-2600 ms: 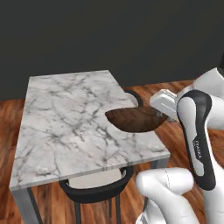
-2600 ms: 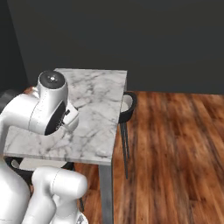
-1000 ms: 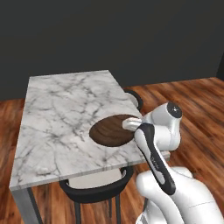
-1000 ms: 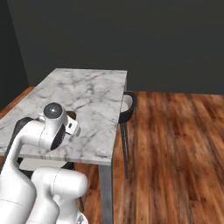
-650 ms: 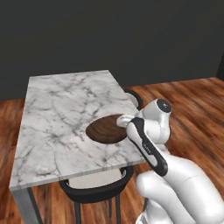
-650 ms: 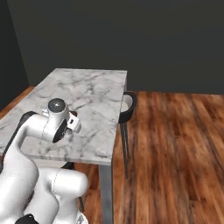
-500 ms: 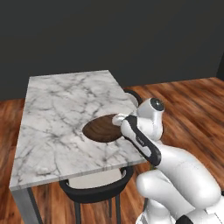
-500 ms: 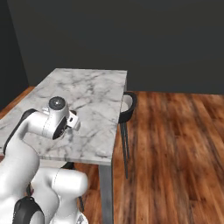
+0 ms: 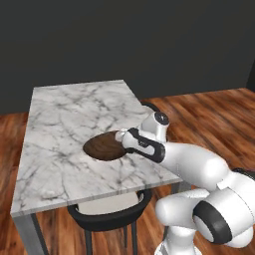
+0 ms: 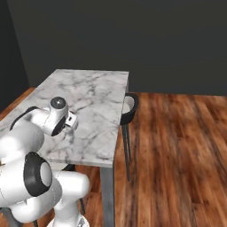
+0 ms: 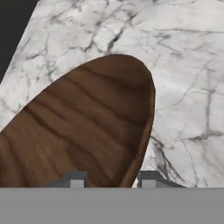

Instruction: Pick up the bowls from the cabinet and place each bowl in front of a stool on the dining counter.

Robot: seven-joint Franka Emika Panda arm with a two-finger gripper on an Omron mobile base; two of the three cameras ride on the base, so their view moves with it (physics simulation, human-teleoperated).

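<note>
Bowl, dark brown wood [image 9: 103,146], grained: low on dining counter [image 9: 60,129], near its right edge, whether resting on the marble cannot be told. Gripper [image 11: 109,178]: fingers clamped across the bowl's rim. Stools: one [image 9: 109,215] under near edge, one [image 10: 129,106] at right side.

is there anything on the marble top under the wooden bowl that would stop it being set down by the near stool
Nothing visible does. The gripper is shut on the rim of the wooden bowl, which is over bare marble on the dining counter, near the edge above the near stool. No other object shows on that stretch.
</note>
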